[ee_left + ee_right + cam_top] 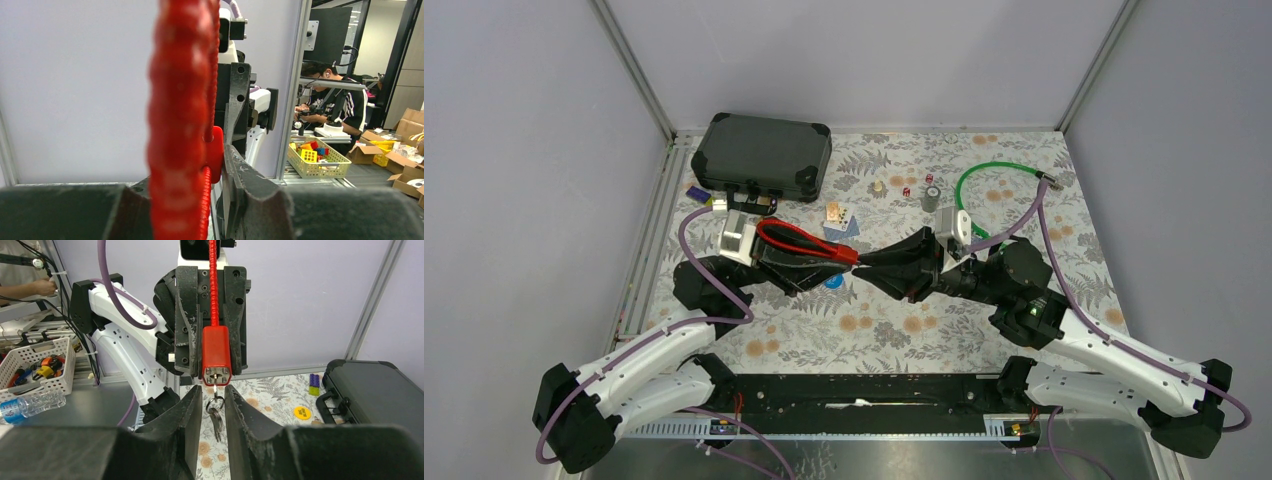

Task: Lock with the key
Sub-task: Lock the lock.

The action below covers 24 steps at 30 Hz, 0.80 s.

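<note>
Red plastic covers the body of the lock (216,352), and we see it pinched between the fingers of the left end effector (215,371), held in the air above the middle of the flower-patterned bench (904,330). Its red cable (789,238) loops back over the left wrist, and in the left wrist view it fills the near field as a blurred red band. From the right wrist view the lock's keyhole end faces us, with the key (215,388) sitting in it and spare keys (216,419) dangling below on a ring. The right end effector (214,395) meets the lock tip to tip, its fingers slightly spread on either side of the key. We cannot tell whether they touch it. A black case (764,155) lies closed at the far left of the bench, well apart from both arms.
</note>
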Motion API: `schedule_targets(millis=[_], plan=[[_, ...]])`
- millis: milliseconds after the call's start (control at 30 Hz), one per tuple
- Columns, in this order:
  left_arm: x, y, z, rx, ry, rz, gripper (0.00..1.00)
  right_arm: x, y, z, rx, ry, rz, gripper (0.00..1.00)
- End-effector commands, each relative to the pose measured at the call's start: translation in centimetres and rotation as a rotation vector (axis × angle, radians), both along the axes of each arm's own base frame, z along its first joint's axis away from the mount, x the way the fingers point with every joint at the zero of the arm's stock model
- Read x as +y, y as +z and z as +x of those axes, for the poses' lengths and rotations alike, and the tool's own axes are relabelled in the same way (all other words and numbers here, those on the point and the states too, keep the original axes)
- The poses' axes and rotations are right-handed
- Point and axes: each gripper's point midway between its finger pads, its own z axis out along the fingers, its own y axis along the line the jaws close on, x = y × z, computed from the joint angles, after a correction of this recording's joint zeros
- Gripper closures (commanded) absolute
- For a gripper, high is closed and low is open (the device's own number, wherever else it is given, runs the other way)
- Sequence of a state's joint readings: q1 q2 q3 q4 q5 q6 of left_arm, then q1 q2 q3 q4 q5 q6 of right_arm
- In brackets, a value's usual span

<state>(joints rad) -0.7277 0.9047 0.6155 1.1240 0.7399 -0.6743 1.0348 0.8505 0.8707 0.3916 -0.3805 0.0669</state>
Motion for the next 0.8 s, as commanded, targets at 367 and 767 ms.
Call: schedule_targets(millis=[367, 767], plan=[[0.95, 2.98, -0.85, -0.064, 0.001, -0.094, 1.0, -0.57, 0.83, 1.52, -0.024, -0.091, 0.03, 0.94], [1.43, 2.93, -1.44, -0.104, -0.003, -0.129, 1.0, -0.3, 1.18, 0.97, 0.121, -0.05, 0.006, 1.0]])
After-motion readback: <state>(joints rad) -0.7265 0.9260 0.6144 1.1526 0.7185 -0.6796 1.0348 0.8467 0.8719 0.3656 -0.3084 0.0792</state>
